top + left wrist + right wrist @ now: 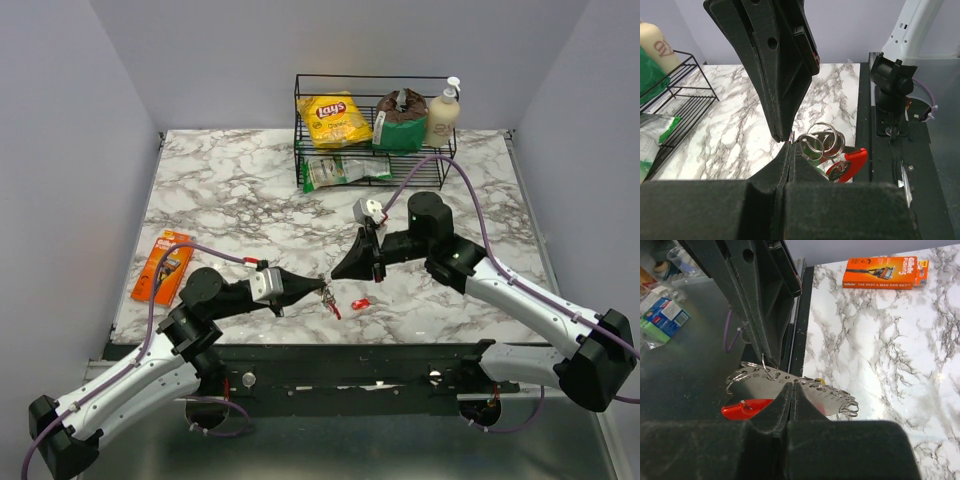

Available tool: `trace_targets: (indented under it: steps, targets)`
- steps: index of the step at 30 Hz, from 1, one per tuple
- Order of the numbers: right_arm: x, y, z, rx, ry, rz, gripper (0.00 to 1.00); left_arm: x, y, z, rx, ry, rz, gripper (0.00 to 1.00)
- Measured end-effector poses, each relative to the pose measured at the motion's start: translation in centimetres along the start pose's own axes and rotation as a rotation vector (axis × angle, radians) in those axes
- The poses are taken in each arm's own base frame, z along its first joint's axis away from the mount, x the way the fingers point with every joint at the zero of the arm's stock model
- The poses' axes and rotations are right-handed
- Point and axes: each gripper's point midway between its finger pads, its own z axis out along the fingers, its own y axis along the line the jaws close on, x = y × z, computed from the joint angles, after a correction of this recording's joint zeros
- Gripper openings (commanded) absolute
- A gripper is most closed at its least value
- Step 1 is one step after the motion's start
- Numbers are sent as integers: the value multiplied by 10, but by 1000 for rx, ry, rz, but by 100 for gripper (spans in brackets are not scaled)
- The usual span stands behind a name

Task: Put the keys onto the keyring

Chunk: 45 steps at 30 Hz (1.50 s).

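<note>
My left gripper (787, 142) was closed on the keyring (822, 141) above the table; my right gripper (782, 374) pinched its silvery flat piece (757, 380). Red tag (360, 302) lay below.

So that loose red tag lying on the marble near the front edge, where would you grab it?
Probably pinch the red tag across its narrow width, coming straight down: it lies flat on the table, long axis roughly left-right, so fingers closing front-to-back should span it.
</note>
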Motion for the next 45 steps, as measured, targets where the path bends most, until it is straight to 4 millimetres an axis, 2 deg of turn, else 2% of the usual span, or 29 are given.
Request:
trace_targets:
  steps: [2, 5, 6, 7, 9, 10, 13, 15, 17, 19, 23, 29, 37, 45]
  targets:
    - [0, -4, 0, 21, 1, 3, 15, 0, 1, 0, -5, 0, 0, 0]
    - [1, -15, -1, 85, 4, 10, 25, 2, 5, 0, -33, 5, -3, 0]
    - [2, -20, -1, 114, 6, 13, 34, 4, 9, -1, -55, 7, -8, 0]
    - [4, -25, -2, 142, 9, 18, 39, 8, 10, -1, -66, 10, -15, 0]
    - [11, -34, -3, 193, 21, 32, 47, 20, 14, -1, -93, 19, -37, 0]
    - [15, -37, -4, 211, 29, 41, 56, 25, 15, -1, -102, 25, -47, 0]
    - [23, -42, -5, 232, 47, 54, 69, 54, 17, 2, -120, 79, -100, 0]
    - [23, -42, -6, 232, 51, 39, 70, 74, 16, 3, -122, 116, -135, 0]
    - [22, -41, -7, 231, 50, 21, 70, 82, 14, 2, -122, 124, -149, 0]
    - [19, -40, -8, 229, 46, -3, 70, 79, 14, 3, -121, 108, -143, 0]
    - [16, -34, -9, 205, 41, -30, 70, 61, 15, 5, -111, 46, -110, 0]
    - [26, -31, -5, 158, 67, -10, 70, 45, 16, 6, -106, 11, -83, 0]
    - [33, -30, -3, 139, 85, 10, 70, 45, 17, 6, -106, 20, -75, 0]
    - [33, -33, -4, 158, 88, 12, 70, 56, 17, 5, -111, 59, -89, 0]
